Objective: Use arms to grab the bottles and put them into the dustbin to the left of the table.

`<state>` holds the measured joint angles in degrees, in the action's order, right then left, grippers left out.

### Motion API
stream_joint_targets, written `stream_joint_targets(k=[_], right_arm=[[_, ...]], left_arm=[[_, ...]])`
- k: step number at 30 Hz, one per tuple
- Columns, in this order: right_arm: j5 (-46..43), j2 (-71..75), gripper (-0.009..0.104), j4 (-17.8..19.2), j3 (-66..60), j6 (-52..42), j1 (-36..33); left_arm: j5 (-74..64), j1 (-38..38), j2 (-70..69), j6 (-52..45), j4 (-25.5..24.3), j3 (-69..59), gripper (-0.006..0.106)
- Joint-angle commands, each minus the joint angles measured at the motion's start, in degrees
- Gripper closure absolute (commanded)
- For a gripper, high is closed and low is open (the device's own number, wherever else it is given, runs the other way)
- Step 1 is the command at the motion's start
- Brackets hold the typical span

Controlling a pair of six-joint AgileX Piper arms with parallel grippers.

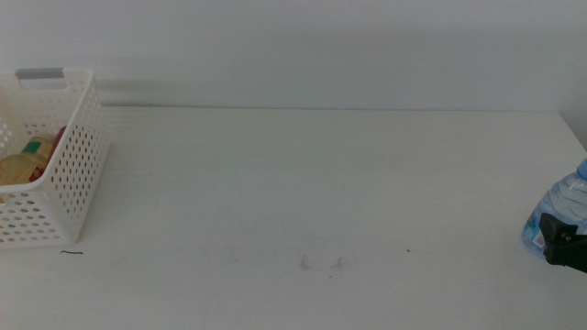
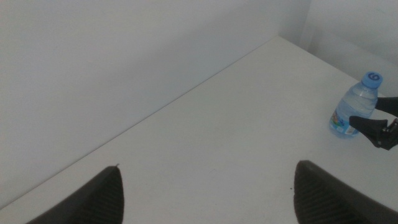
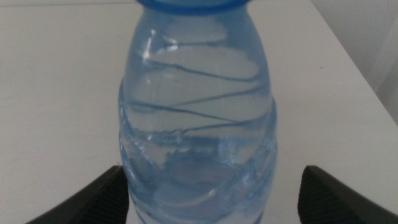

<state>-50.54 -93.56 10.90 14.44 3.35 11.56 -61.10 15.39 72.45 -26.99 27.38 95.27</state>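
Bottles are sitting in two places: the dustbin (image 1: 55, 165), at the tabletop's (image 1: 303, 183) left edge, is holding the yellow-drink bottle (image 1: 20, 168) and something red, both half hidden behind its wall. The water bottle (image 1: 559, 215) is standing upright at the right edge, cut off there. The right pincer (image 1: 564, 240) is straddling it, jaws apart on either side. The left pincer (image 2: 208, 193) is hovering, jaws spread wide.
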Motion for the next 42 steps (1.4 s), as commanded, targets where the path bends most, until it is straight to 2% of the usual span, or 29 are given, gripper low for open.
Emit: stream_joint_targets(k=[1,20,22,24,26,27,33,37,39,42], right_arm=[[-0.5,-0.9,0.007,0.4,1.1,-0.2,0.4],[-0.3,-8.3,0.008,-0.1,8.6,-0.2,0.4],[-0.2,-9.3,0.019,-0.4,9.2,-0.2,0.4],[-0.2,-10.0,0.042,-0.5,9.5,-0.2,0.4],[0.0,-10.1,0.082,-0.2,9.5,-0.2,0.3],[0.0,-10.1,0.098,0.2,9.5,0.0,0.3],[-0.7,-9.4,0.097,-0.3,9.8,1.2,-5.1],[-0.1,-8.0,0.098,-0.7,12.6,1.2,-14.5],[0.7,-8.1,0.097,-2.2,15.5,1.2,-20.6],[7.1,-9.0,0.097,-5.7,23.1,0.8,-28.8]], left_arm=[[1.0,0.1,-0.4,0.0,0.5,-0.3,0.007],[2.2,0.1,-0.4,-0.2,0.5,-0.3,0.007],[2.2,0.1,-0.4,-0.1,0.5,-0.3,0.007],[2.2,0.1,-0.4,-0.1,0.5,-0.3,0.007],[2.2,0.1,-0.4,-0.1,0.5,-0.3,0.007],[2.2,0.1,-0.4,-0.1,0.5,-0.3,0.007],[2.2,0.1,-0.4,-0.1,0.5,-0.3,0.007],[2.2,0.1,-0.4,-0.1,0.5,-0.3,0.007],[2.2,0.1,-0.4,-0.1,0.5,-0.3,0.007],[2.2,0.1,-0.4,-0.1,0.5,-0.3,0.007]])
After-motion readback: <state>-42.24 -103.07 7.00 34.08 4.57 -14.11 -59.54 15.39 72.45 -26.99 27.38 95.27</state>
